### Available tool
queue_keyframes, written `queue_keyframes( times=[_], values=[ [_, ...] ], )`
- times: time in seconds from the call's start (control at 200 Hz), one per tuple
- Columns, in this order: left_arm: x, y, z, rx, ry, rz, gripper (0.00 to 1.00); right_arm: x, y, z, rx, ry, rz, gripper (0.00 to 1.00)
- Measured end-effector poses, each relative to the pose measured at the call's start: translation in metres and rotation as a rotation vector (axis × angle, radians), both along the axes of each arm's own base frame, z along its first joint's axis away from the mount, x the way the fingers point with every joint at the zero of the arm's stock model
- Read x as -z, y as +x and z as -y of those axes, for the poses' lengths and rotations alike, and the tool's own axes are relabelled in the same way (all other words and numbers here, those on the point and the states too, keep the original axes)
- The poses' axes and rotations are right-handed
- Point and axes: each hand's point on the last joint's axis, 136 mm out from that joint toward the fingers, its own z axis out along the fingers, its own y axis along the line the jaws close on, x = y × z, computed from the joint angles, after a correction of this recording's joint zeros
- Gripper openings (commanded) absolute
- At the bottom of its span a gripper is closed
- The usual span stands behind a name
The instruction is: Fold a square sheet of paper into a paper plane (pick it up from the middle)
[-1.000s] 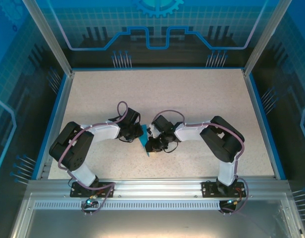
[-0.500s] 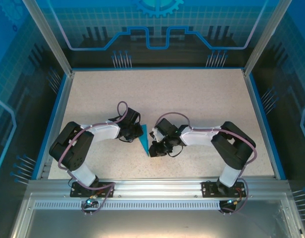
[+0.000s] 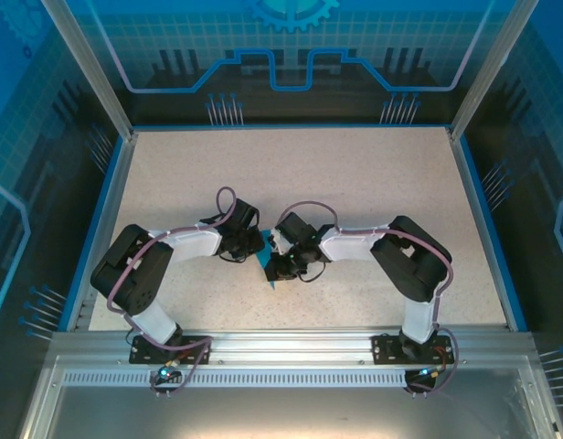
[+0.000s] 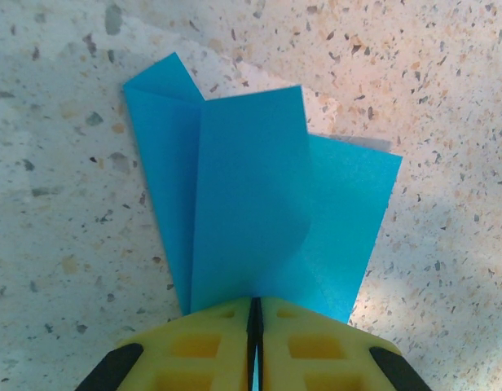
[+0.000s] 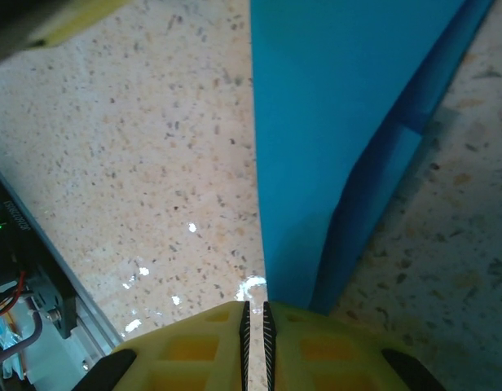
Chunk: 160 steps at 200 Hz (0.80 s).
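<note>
At table (image 3: 355, 183) centre, right pincer (image 5: 254, 314) has swung back inward; only left pincer (image 4: 254, 314) clamps the paper (image 4: 251, 195); folding proceeds.

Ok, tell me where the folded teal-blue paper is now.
Top view: the folded teal-blue paper sits mid-width on the table, pinched by the left gripper, with the right gripper next to it.
</note>
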Motion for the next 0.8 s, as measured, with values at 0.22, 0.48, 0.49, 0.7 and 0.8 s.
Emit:
queue_keyframes(
  times=[0.22, 0.48, 0.49, 0.7, 0.8],
  values=[
    [0.0, 0.0, 0.0, 0.0, 0.0, 0.0, 0.14, 0.005, -0.006, 0.004, -0.007, -0.005, -0.018, 0.16],
    [0.0, -0.001, 0.0, 0.001, 0.001, -0.003, 0.14, 0.007, -0.014, 0.005, -0.038, 0.014, -0.031, 0.16],
    [0.0, -0.001, 0.0, 0.001, 0.001, -0.003, 0.14, 0.007, -0.015, 0.005, -0.04, 0.014, -0.032, 0.16],
    [0.0, -0.001, 0.0, 0.0, 0.001, -0.003, 0.14, 0.005, -0.04, 0.02, -0.08, -0.03, -0.074, 0.16],
    [0.0, -0.001, 0.0, 0.0, 0.001, -0.003, 0.13, -0.008, -0.039, 0.025, -0.071, -0.024, -0.053, 0.17]
  ],
)
